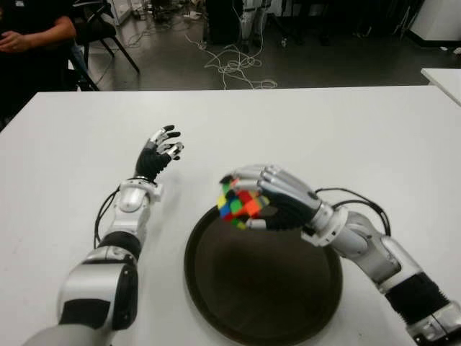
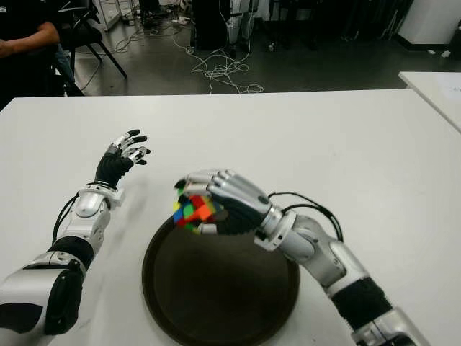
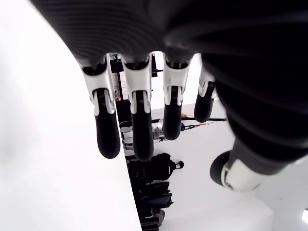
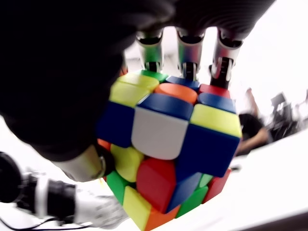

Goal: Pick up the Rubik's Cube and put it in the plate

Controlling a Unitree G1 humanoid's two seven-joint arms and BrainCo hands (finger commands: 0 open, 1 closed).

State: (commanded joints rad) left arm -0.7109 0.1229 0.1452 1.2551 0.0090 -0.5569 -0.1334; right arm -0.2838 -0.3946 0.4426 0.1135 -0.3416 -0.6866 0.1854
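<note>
Left eye view: nearest lies the dark round plate [image 1: 216, 288] on the white table [image 1: 360, 137]. Above the plate's far-left rim, the right hand [image 1: 277, 198] holds the cube [image 1: 239, 203], fingers wrapped over its top and thumb below; the right wrist view shows the scrambled colours tight in the grip. To the plate's left, the left hand [image 1: 160, 155] shows over bare tabletop, fingers spread and holding nothing. Beyond the table's far edge is a grey floor [image 1: 302, 65] with loose cables [image 1: 234, 65], a chair [image 1: 101, 32], and a seated person [image 1: 29, 43] at far left.
</note>
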